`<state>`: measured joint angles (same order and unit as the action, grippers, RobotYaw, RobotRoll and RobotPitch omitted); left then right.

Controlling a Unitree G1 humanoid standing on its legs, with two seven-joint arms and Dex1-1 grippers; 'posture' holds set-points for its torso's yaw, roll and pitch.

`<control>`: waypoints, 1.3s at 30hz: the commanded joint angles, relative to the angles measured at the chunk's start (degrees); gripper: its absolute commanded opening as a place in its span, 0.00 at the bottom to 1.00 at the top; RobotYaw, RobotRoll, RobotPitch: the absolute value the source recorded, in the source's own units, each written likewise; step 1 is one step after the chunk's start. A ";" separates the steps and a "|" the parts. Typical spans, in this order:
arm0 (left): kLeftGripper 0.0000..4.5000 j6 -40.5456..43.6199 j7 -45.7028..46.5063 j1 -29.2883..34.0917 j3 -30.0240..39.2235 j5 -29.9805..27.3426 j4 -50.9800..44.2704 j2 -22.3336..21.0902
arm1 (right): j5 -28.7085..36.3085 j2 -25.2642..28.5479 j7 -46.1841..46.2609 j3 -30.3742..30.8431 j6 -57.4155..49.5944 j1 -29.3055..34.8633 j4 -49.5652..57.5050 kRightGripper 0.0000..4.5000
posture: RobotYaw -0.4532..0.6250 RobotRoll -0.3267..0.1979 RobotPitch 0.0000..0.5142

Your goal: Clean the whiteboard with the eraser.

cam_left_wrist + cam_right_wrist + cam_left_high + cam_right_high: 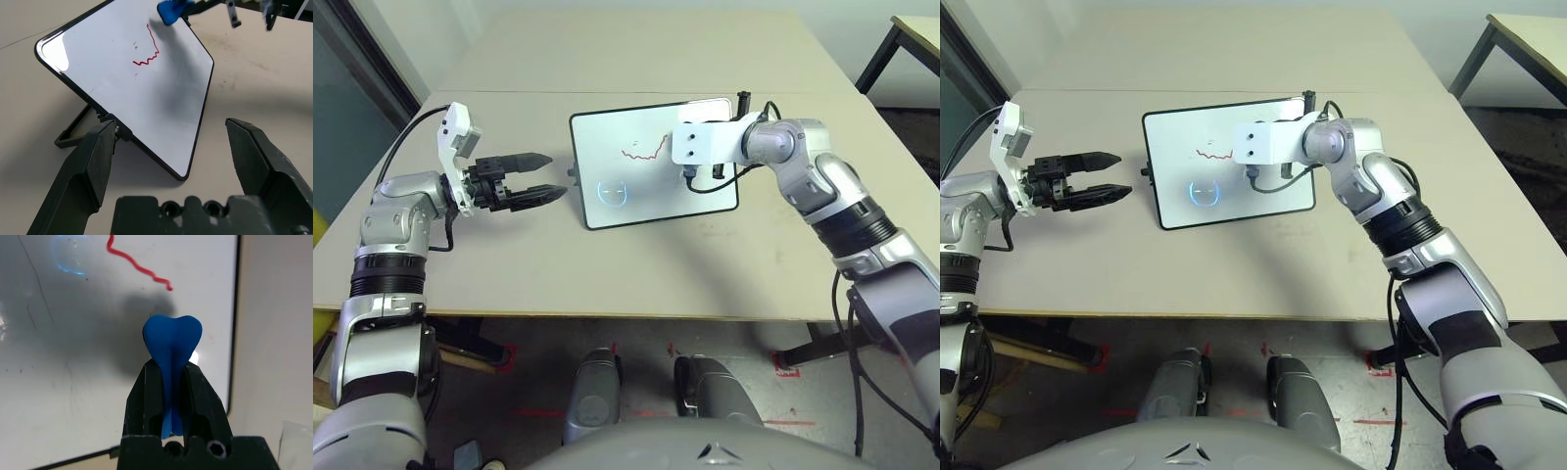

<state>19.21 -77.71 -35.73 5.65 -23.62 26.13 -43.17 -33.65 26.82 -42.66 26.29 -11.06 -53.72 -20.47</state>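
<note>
Left eye view showed the beige table [636, 264] spread wide under both arms, with the whiteboard [607, 147] near its middle, propped at a tilt on a black stand [73, 129] visible in the left wrist view. The right arm [842, 196] reached in from the right side, bent at the elbow, its silver forearm angled over the table to the right of the board and its white wrist housing hanging over the board's upper right part. The left arm [401, 211] was held out to the left of the board, forearm raised, its gripper pointing roughly level toward the board's left edge and well apart from it. The left gripper [536, 178] had its jaws spread wide with nothing between them. The right gripper [172, 377] was clenched on the eraser [172, 340], whose rounded blue end stuck out past the fingertips and was close over the white surface, casting a shadow on it; contact could not be judged. A red squiggle [137, 262] ran across the board just beyond the eraser, and a faint blue ring [612, 192] sat nearer the board's lower left.
</note>
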 commanded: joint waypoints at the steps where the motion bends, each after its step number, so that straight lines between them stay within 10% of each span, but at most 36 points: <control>1: 1.00 -0.02 -0.27 -0.58 -0.20 0.62 0.65 -0.62 | -0.70 -1.43 1.25 0.97 1.60 -1.82 -3.07 0.07 | 0.69 0.62 0.14; 26: 1.00 0.21 0.15 -0.36 -0.04 0.29 -0.12 -0.54 | -3.46 -10.50 2.55 4.06 6.17 -7.25 -12.19 0.07 | 0.71 0.62 0.13; 39: 1.00 0.08 -0.01 -0.37 -0.22 0.32 -0.05 -0.36 | -2.82 -6.71 0.99 2.44 5.31 -5.85 -13.14 0.07 | 0.70 0.62 0.12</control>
<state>19.24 -77.55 -35.73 5.67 -23.64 26.01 -43.44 -36.60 18.80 -40.90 29.03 -4.92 -60.39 -32.72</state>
